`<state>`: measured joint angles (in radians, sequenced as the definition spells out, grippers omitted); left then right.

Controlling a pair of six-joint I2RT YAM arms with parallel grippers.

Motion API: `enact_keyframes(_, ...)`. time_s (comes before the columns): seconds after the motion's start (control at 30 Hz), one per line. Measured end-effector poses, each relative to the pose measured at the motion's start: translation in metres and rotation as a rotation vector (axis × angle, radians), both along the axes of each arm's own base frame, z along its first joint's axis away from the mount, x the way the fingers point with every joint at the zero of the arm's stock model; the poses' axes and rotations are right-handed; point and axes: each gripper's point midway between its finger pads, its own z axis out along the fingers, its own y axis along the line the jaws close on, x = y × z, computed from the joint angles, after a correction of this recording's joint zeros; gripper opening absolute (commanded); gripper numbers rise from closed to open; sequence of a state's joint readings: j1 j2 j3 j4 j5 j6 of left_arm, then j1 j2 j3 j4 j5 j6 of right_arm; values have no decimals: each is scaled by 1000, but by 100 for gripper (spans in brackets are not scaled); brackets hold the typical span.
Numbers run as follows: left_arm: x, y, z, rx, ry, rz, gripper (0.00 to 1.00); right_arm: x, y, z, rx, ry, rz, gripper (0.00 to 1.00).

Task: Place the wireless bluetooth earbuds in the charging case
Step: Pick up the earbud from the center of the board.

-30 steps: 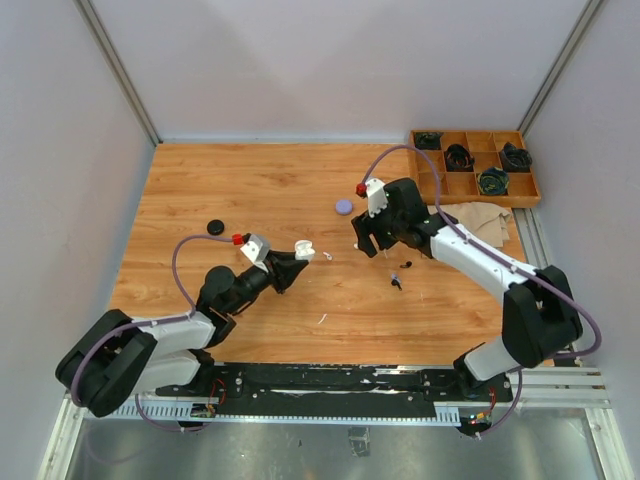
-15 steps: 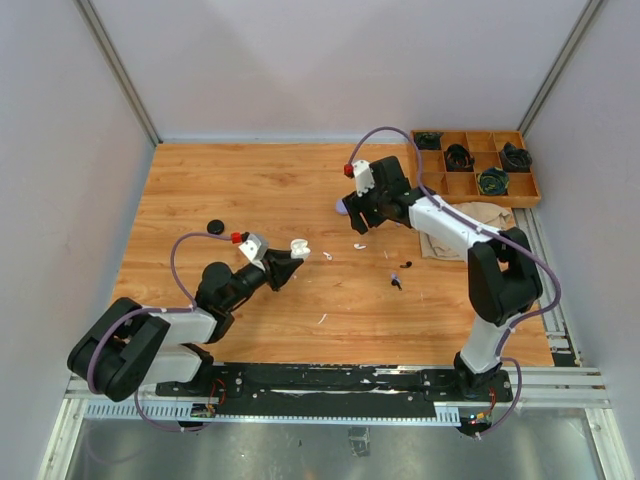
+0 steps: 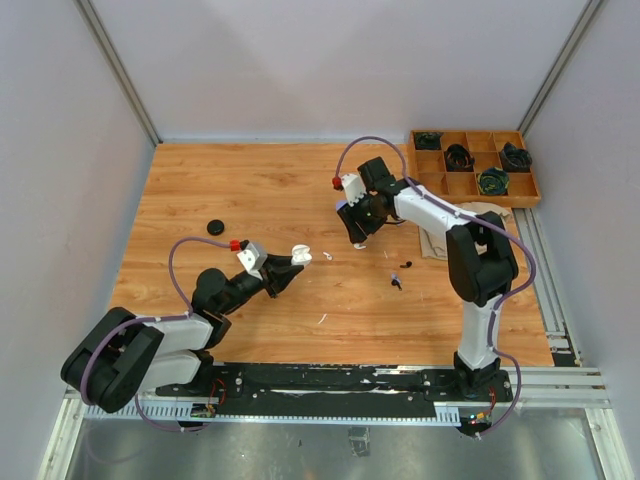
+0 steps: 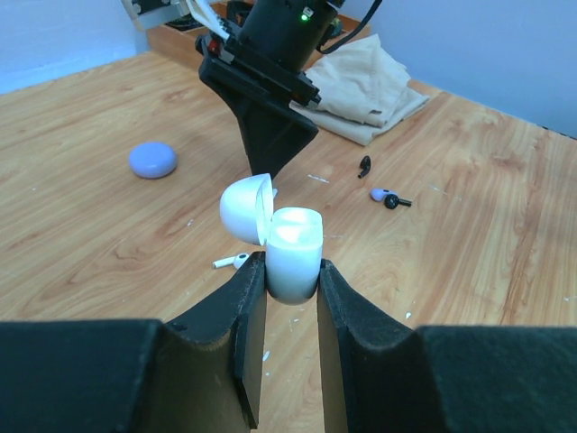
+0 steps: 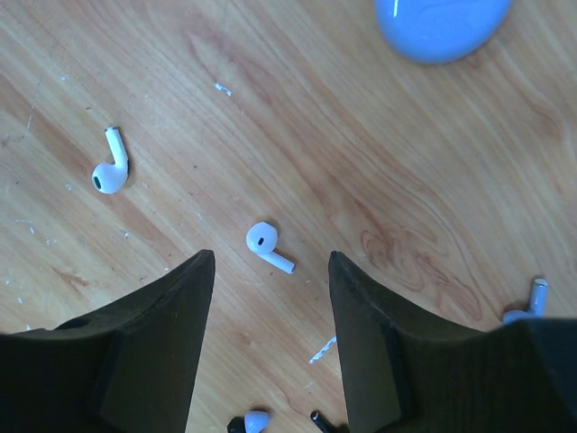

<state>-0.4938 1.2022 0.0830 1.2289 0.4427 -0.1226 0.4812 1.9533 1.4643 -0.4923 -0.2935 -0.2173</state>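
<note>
My left gripper (image 3: 293, 260) is shut on the base of an open white charging case (image 4: 294, 253), lid (image 4: 245, 208) flipped left, held above the table. My right gripper (image 5: 270, 262) is open, pointing down over a white earbud (image 5: 268, 244) that lies on the wood between its fingers. In the top view the right gripper (image 3: 358, 236) is right of the held case. A second white earbud (image 5: 109, 171) lies to the left; it also shows in the left wrist view (image 4: 233, 262). Black (image 4: 363, 165) and lilac (image 4: 382, 194) earbuds lie further right.
A closed lilac case (image 5: 442, 23) lies just beyond the right gripper. A black round case (image 3: 214, 227) sits at the left. A wooden compartment tray (image 3: 475, 203) of cables stands back right, with a beige cloth (image 4: 361, 86) in front of it.
My right arm has come down toward the table, its open gripper now over the white earbud. My left gripper keeps the open case, almost still.
</note>
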Motion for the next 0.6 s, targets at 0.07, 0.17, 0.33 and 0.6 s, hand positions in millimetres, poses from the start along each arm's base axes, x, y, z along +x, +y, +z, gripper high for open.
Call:
enact_keyframes(0.07,-1,0,2,-1,-10,-5,0,-3,1,-3,0,25,10,55)
enact_keyframes(0.17,-1,-1,3,-3,-18,-12,0,-5,3,-9,-6,53,21,55)
enact_keyframes(0.33,-2,-4,-3,2,-7,-27,0,-14,-1,-32,-41,124,24,54)
enact_keyframes(0.6,-2,-4,1,-6,-22,-31,0,-22,-2,-32,-64,162,34,48)
